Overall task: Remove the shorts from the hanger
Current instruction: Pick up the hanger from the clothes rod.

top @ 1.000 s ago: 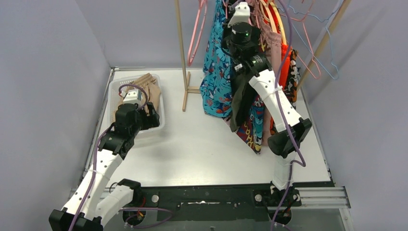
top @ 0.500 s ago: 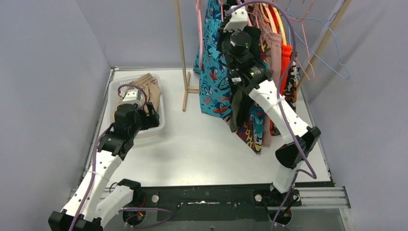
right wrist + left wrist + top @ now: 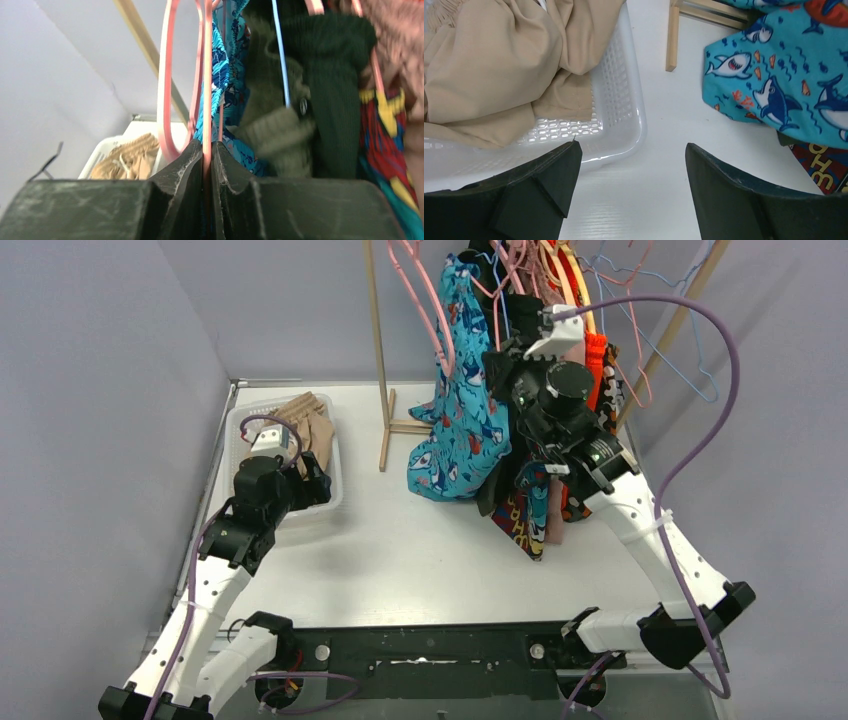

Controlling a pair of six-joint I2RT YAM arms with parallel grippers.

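One pair was done. The tan shorts (image 3: 499, 65) lay in a heap inside the white basket (image 3: 624, 130), which sat at the left side of the tabletop (image 3: 400, 550).

The left hand (image 3: 631, 147) hung just above the near corner of the basket. Its two fingers stood wide apart and there was nothing between them.

The right hand (image 3: 207, 150) was up high at the wooden rack (image 3: 378, 350). Its fingers were squeezed tight on the thin wire of a pink hanger (image 3: 206, 75). The blue shark shorts (image 3: 462, 410) hung just beside it, bunched up and tilted to the left. They looked as if they were draped on that pink hanger, but I could not tell for sure. They were not off yet.

More shorts were on the rack behind them. There was an olive green pair (image 3: 270, 130), a comic pair (image 3: 527, 515) and an orange pair (image 3: 597, 360), all pressed close together.

So the job looked only just started. One pair was in the basket and many were left. The shark pair seemed to be the next one to come off.
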